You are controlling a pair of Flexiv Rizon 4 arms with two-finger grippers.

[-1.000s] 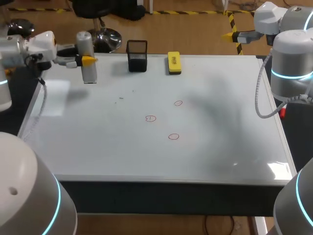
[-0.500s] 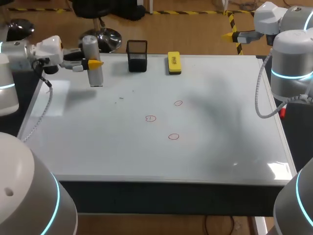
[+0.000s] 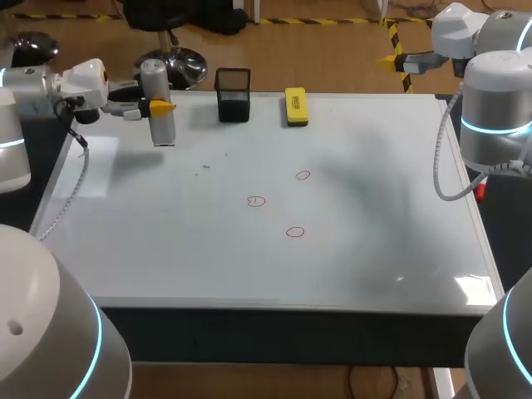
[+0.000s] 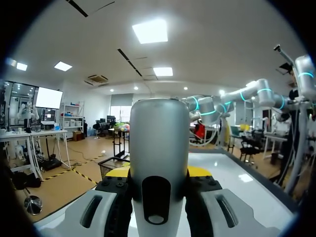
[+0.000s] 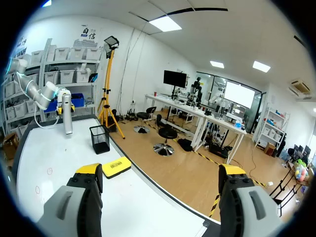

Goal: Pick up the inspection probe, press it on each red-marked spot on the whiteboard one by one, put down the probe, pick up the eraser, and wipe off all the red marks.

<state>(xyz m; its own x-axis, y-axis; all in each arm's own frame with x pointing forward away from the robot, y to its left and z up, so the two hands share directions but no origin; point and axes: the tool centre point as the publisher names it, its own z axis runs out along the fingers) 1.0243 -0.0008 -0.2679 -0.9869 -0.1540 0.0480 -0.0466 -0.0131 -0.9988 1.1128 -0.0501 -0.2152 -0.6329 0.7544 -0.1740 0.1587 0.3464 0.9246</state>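
**Left gripper [image 3: 155, 106] holds inspection probe [image 3: 159, 129] upright**

Its fingers are clamped on the grey probe, near the whiteboard's [image 3: 374, 249] far left corner and well apart from the three red marks [image 3: 255, 200]. It is probably best centred over one circle, then lowered straight. The right gripper [image 5: 160, 173] is wide open and empty.

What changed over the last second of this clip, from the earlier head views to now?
The left gripper, shut on the upright silver cylindrical probe throughout, carried it a little to the right, toward the black mesh cup, then nearly stopped. Unchanged: the right gripper, the yellow eraser and the three red circles on the whiteboard.
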